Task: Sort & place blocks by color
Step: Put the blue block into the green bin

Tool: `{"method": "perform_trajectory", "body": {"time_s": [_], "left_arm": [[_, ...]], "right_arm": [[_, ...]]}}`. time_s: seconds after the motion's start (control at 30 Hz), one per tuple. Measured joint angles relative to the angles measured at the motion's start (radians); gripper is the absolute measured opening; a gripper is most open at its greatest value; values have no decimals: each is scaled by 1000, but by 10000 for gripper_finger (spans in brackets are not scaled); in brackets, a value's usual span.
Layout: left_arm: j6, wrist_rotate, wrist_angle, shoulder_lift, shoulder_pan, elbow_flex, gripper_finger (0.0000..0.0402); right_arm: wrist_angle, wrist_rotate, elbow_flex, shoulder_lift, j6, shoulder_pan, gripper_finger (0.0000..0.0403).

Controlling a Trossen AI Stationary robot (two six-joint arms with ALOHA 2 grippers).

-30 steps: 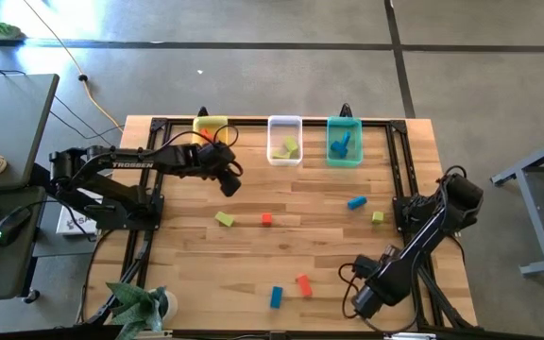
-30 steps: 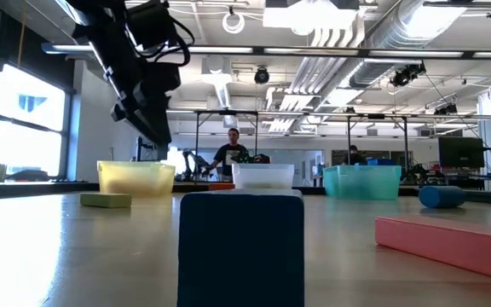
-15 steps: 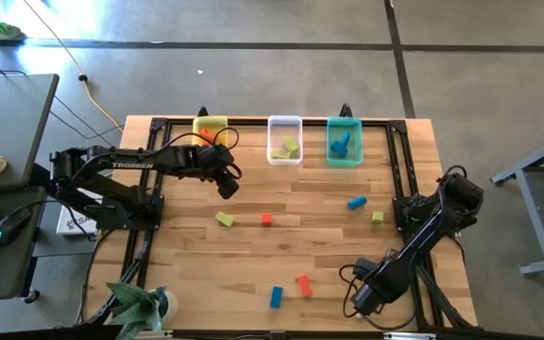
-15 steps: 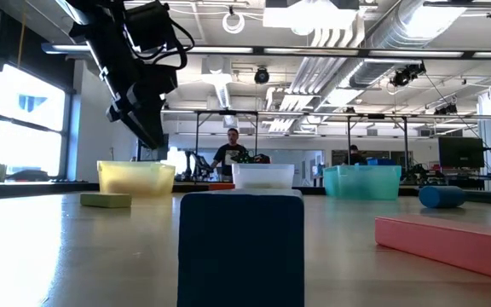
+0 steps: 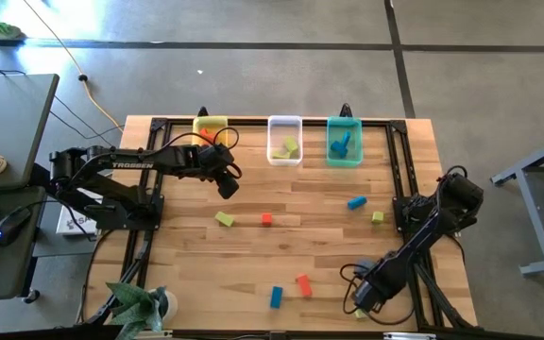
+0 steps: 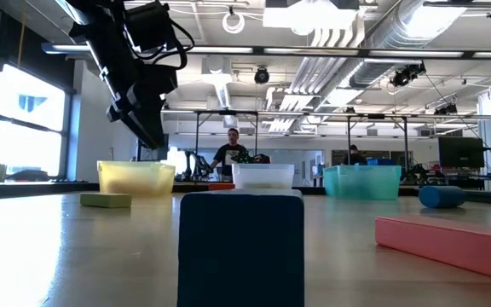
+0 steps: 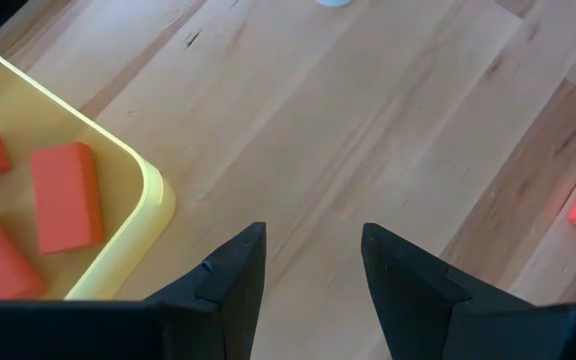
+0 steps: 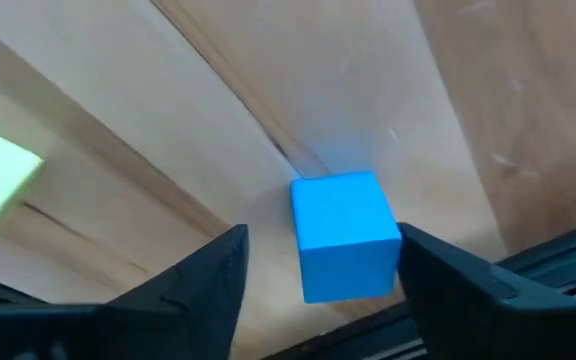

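Two dark arms (image 5: 140, 162) (white TROSSEN lettering), looped black cables.

Left hand (image 5: 227, 185) and right hand (image 5: 365, 298), both open

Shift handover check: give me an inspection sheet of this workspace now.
Surface: wooden table, dark frame rails along its edges.
Job's things: yellow bin holds red blocks; clear bin green ones; teal bin blue ones. Loose blocks include blue block, red bar.
Clutter: potted plant at the front-left corner.
Grippers: left tool open, empty, near the yellow bin; right tool open over a blue cube.
Cables: yellow cable on the floor.
Surroundings: person beyond the table.
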Motion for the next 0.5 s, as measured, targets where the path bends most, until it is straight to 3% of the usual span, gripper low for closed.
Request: {"method": "perform_trajectory", "body": {"time_s": [0.27,0.5], "left_arm": [[0,-1,15,0,0,0,156],[12,-2,38,0,0,0,156]], "right_arm": [[10,-72,-11,0,1,-8,100],[25,-53,30,0,-9,-56,93]]}}
